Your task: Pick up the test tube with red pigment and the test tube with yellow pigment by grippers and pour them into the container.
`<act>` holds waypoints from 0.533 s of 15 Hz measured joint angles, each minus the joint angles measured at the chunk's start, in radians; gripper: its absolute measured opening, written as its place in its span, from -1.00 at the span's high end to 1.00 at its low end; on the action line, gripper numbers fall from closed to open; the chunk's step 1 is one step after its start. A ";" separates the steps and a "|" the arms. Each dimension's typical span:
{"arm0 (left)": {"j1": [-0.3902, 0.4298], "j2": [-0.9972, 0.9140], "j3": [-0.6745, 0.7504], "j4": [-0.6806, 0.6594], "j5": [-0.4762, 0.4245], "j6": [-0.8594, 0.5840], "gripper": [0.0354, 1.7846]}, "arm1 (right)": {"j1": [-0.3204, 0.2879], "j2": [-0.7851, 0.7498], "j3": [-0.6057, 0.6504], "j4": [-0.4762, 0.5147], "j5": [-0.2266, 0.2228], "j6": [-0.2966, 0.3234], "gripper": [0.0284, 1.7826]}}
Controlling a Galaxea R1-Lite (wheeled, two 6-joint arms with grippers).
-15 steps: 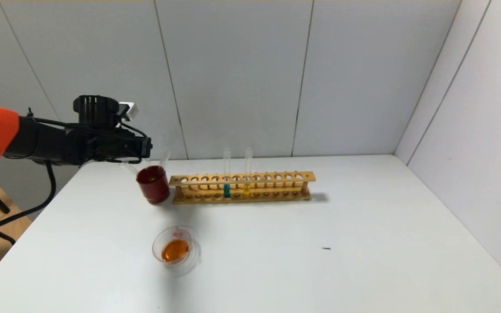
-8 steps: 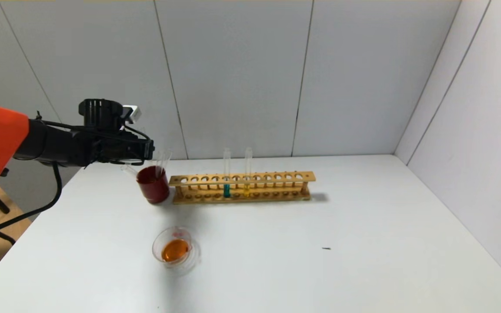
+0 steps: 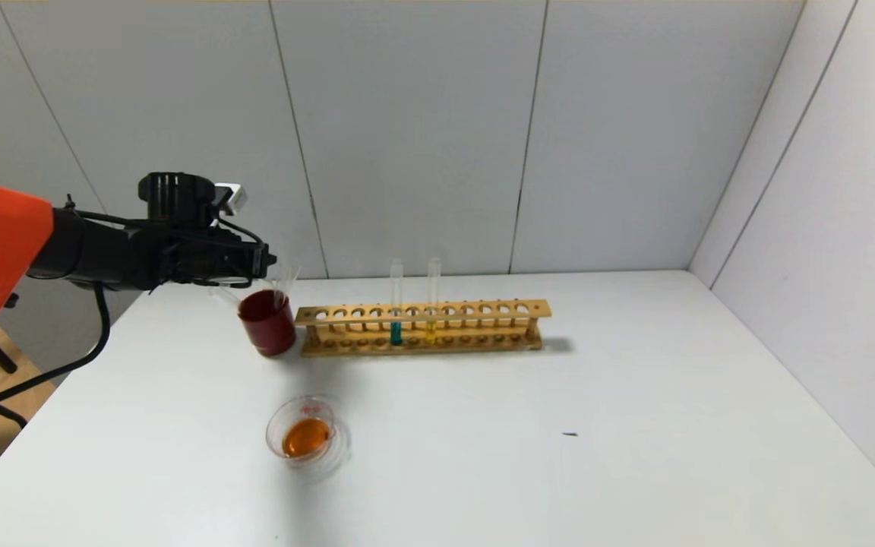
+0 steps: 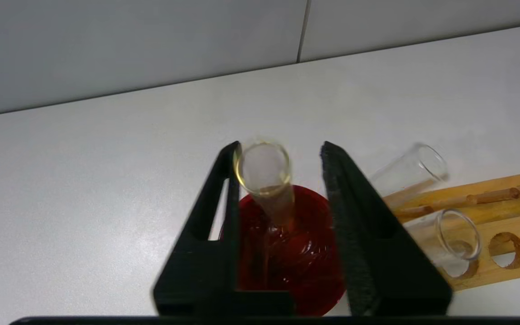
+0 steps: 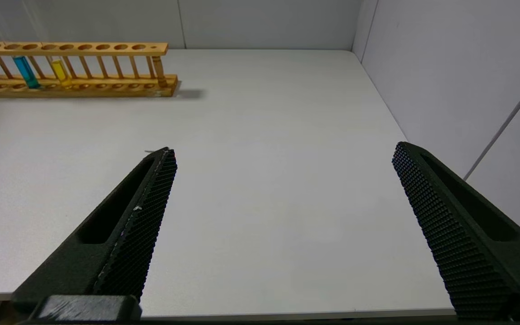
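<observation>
Grey wall panels enclose a white tabletop on two sides. Above its far left corner the left hand is held over a dark red cup, its fingers parted with a nearly empty tube standing between them; the tube leans against one finger and is clear of the other, so no clamping is seen. A faint yellowish tint is seen on its glass, and its lower end is hidden inside the cup. Two more empty tubes are seen leaning beside the cup in the left wrist view; where their bottoms rest cannot be made out. Which of these held the red pigment cannot be told.

Just beside the cup a wooden rack is set, with a teal-liquid tube and the test tube with yellow pigment standing upright in it. Nearer the robot, well apart from the rack, the container is seen with orange liquid in it; the print on its wall is too small to read.

The right hand is parked well above the near edge of the tabletop, fingers spread wide; it is out of the head view.
</observation>
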 joint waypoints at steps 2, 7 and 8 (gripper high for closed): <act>0.000 -0.002 -0.002 0.002 0.000 0.001 -0.20 | 0.000 0.000 0.000 0.000 0.000 0.000 -0.96; 0.000 -0.039 -0.006 0.008 0.001 0.005 -0.89 | 0.000 0.000 0.000 0.000 0.000 0.000 -0.96; 0.000 -0.051 -0.006 0.014 0.001 0.006 -0.94 | 0.000 0.000 0.000 0.000 0.000 0.000 -0.96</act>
